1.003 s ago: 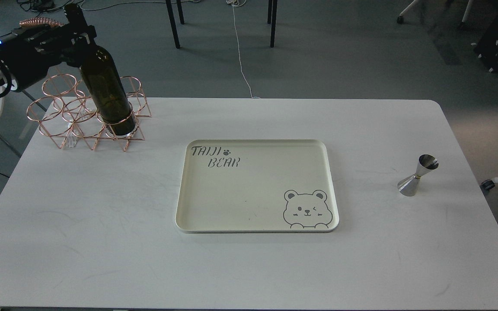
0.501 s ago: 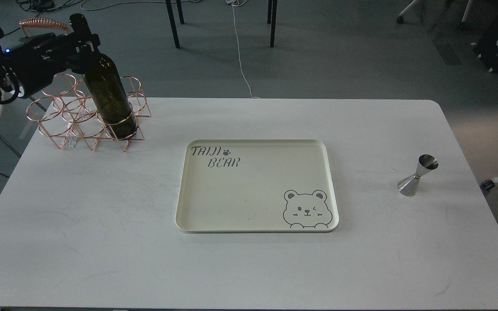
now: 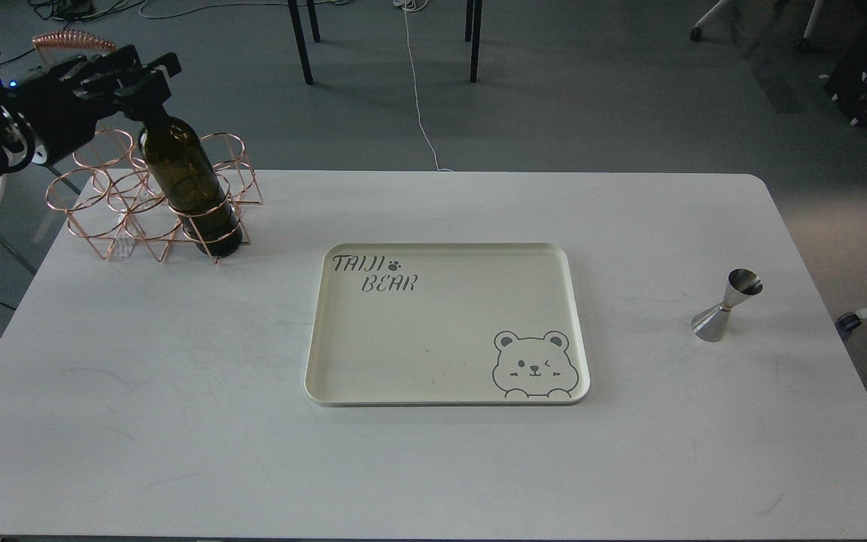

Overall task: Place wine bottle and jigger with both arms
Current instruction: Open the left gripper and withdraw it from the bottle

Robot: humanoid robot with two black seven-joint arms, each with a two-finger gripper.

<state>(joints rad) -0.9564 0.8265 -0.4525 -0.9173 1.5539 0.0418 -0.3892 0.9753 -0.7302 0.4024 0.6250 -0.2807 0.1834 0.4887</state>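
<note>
The dark olive-green wine bottle (image 3: pixel 187 184) stands slightly tilted in the front right ring of a copper wire rack (image 3: pixel 114 197) at the table's far left. My left gripper (image 3: pixel 141 81) comes in from the left and is shut around the bottle's neck, hiding the top of it. The steel jigger (image 3: pixel 727 305) stands on the table at the right, wide cone down, with nothing near it. My right arm is out of view.
A cream tray (image 3: pixel 448 391) with a bear drawing and "TAIJI BEAR" lettering lies in the middle of the white table (image 3: pixel 177 421). Table legs and cables are on the floor behind.
The left gripper has moved down with the bottle, and the bottle has sunk deeper into the rack's ring. The jigger and tray have not moved.
</note>
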